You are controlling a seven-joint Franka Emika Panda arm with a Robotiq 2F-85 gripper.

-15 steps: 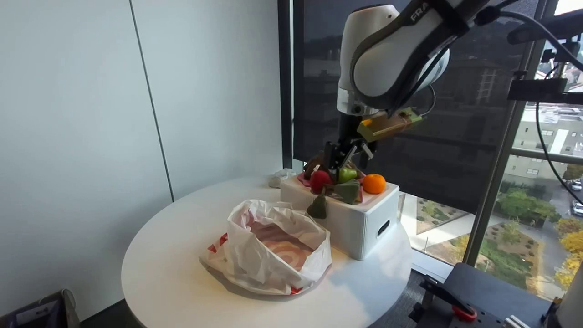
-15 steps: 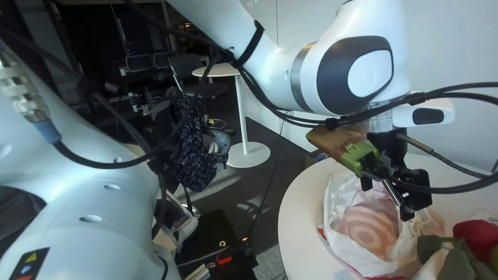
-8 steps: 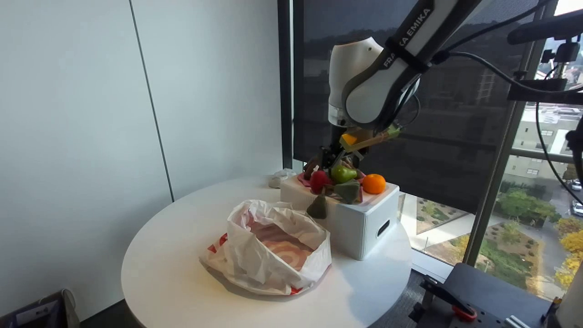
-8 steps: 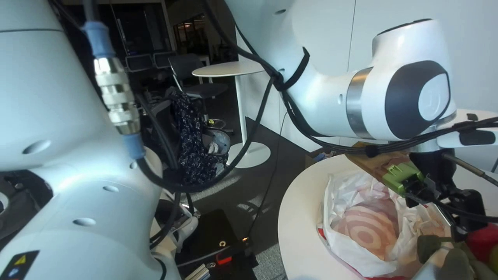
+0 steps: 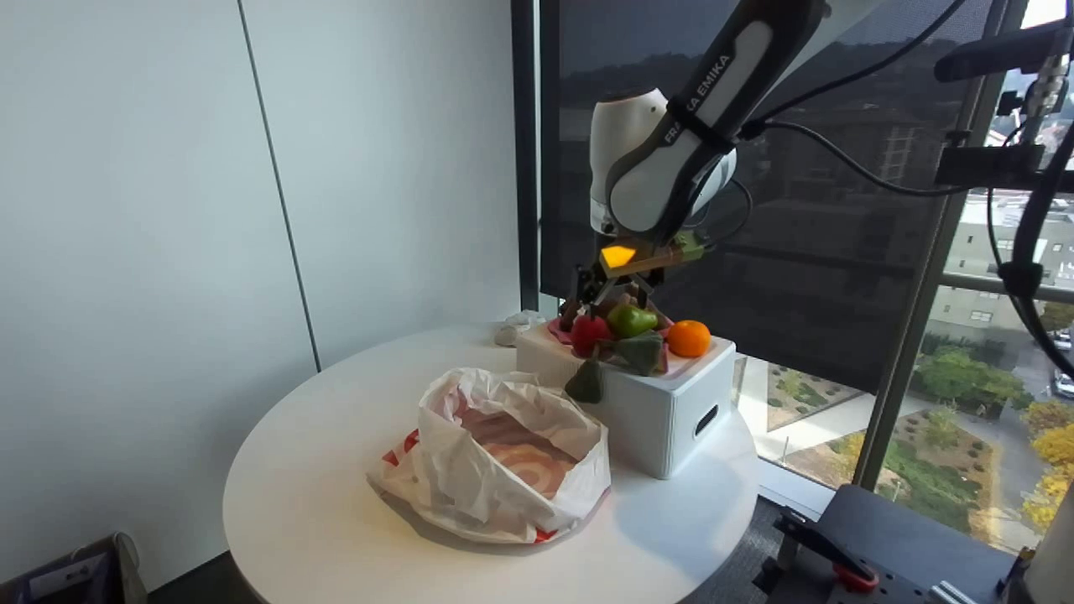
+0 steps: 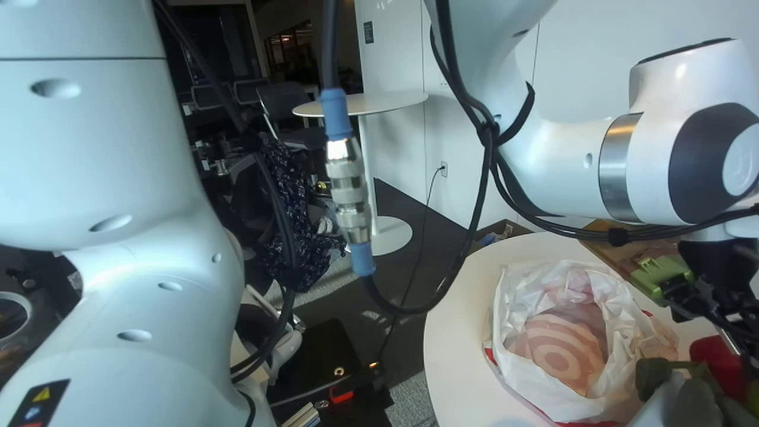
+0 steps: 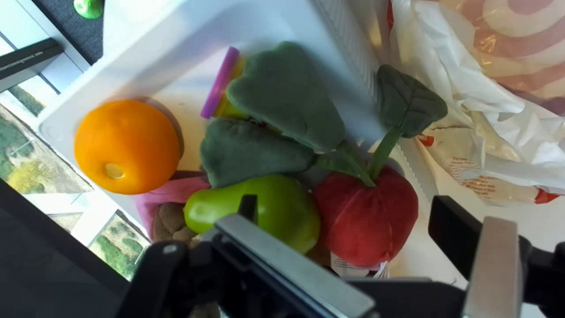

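My gripper (image 7: pixel 352 220) is open and holds nothing. It hangs over fruit on an upturned-looking white box (image 5: pixel 642 419). In the wrist view a red plush fruit (image 7: pixel 366 216) with green stems and dark leaves (image 7: pixel 408 104) shows between the fingers, apart from them as far as I can see. A green pear (image 7: pixel 265 207) lies beside it, partly covered by one finger. More dark green leaves (image 7: pixel 287 97) spread behind the pear. An orange (image 7: pixel 127 147) sits near the box corner. A brown item (image 7: pixel 170 223) and pink cloth (image 7: pixel 172 190) are partly hidden.
A white plastic bag (image 5: pixel 503 470) with its mouth open stands on the round white table (image 5: pixel 310 470), in front of the box. A purple-lidded yellow container (image 7: pixel 223 86) lies beneath the leaves. The window frame (image 5: pixel 902 335) and dark blind (image 5: pixel 805 277) rise behind the arm.
The arm has swung towards the red fruit: leftward and lower in an exterior view, rightward where the other camera sees it. The jaws have stayed open, and fruit and bag have not moved.
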